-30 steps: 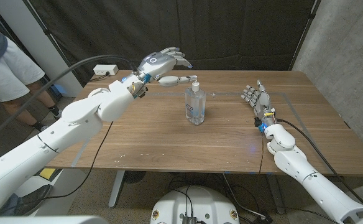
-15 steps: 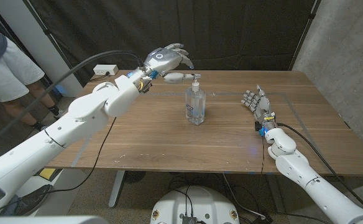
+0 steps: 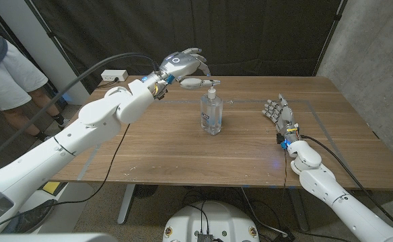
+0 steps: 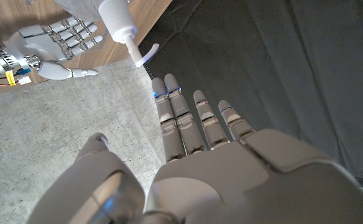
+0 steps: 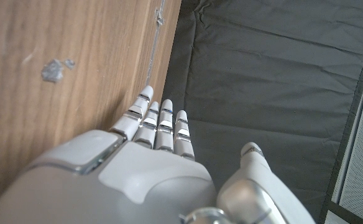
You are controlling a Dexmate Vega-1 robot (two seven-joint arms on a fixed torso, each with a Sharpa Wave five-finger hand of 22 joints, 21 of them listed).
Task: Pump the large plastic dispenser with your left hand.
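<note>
wooden table (image 3: 183, 144) is carrying the dispenser (image 3: 211, 115) at its centre. left hand (image 3: 183, 66), open and empty, is hovering at its eleven o'clock; an off-centre press risks tipping it. right hand (image 3: 278, 110) is waiting open at three o'clock.

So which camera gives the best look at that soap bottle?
The head view: the whole dispenser stands upright on the table, beside the left hand. The left wrist view catches just its pump top; the right wrist view gives nothing clear.

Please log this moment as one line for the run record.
left hand: open, thumb over pump bottle | right hand: open, above table
</note>
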